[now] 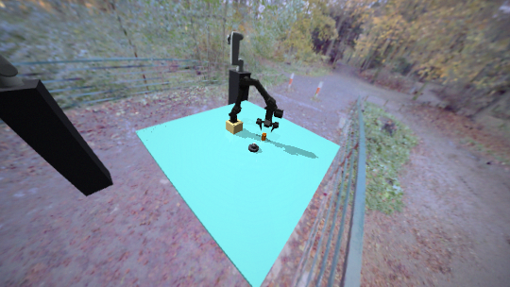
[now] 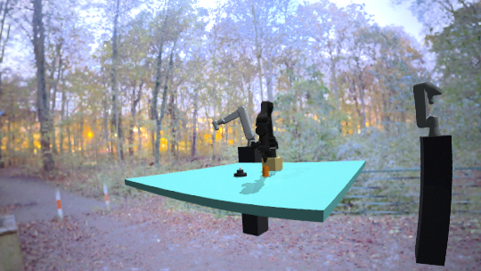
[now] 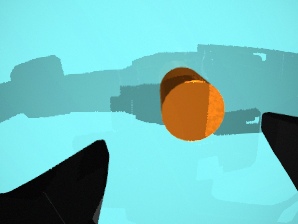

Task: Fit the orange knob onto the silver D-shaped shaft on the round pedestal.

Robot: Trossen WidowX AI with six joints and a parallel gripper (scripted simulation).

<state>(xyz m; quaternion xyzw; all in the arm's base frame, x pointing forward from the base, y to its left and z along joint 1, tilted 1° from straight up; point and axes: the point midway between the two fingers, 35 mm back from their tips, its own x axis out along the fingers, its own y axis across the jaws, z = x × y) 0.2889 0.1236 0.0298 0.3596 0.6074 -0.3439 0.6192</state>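
The orange knob [image 1: 263, 137] [image 2: 265, 171] [image 3: 193, 112] stands upright on the table, clear of the pedestal. Its upper face is round and plain, with no hole visible; its underside is hidden. My gripper [image 1: 266, 129] [image 2: 265, 160] [image 3: 188, 135] is open and empty above the knob. In the wrist view the black fingertips stand wide to either side of the knob, touching nothing. The dark round pedestal [image 1: 253, 148] [image 2: 240, 174] stands a short way from the knob, to its left in the top and exterior views. Its shaft is a small pale tip; the flat side cannot be made out.
The turquoise table [image 1: 212, 175] [image 2: 307, 192] carries everything. A tan block [image 1: 234, 126] [image 2: 274, 163] is at my arm's base. Grey arms on black stands [image 1: 52, 137] [image 2: 433, 196] are off the table. My arm's shadow falls around the knob.
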